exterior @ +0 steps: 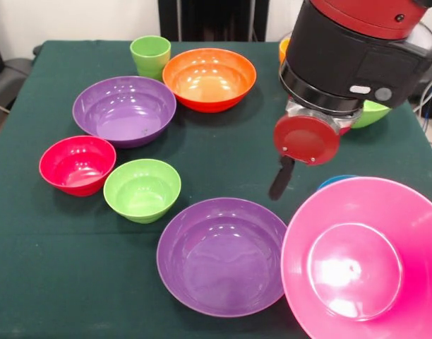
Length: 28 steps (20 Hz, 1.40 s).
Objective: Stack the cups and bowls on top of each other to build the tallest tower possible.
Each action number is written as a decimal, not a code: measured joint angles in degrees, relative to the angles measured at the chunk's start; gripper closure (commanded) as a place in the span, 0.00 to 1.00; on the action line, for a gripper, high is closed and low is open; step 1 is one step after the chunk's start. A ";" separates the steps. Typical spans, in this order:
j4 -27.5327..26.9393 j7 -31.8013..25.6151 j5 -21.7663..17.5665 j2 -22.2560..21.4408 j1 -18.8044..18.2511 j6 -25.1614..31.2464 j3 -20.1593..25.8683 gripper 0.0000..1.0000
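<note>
My gripper [280, 185] hangs over the table's middle right, just beyond the near purple bowl [222, 256] and left of the huge pink bowl [368, 261]; nothing shows in it. The two bowls stand side by side, and the pink one looks tilted. A small blue bowl's rim [336, 181] peeks out behind the pink one. A second purple bowl [124, 109], a red bowl [78, 164] and a small lime green bowl [142, 189] are at the left. The large orange bowl [210, 78] and light green cup [150, 55] stand far back. The arm partly hides the orange cup [283, 48] and large lime bowl [371, 114].
Everything stands on a dark green tablecloth [32, 282]. The arm's bulky red and black wrist [357, 56] fills the upper right. A black chair or stand [209, 18] is behind the table's far edge.
</note>
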 measured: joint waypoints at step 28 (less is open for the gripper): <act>5.82 0.00 -3.94 -11.01 3.86 -1.14 16.56 0.00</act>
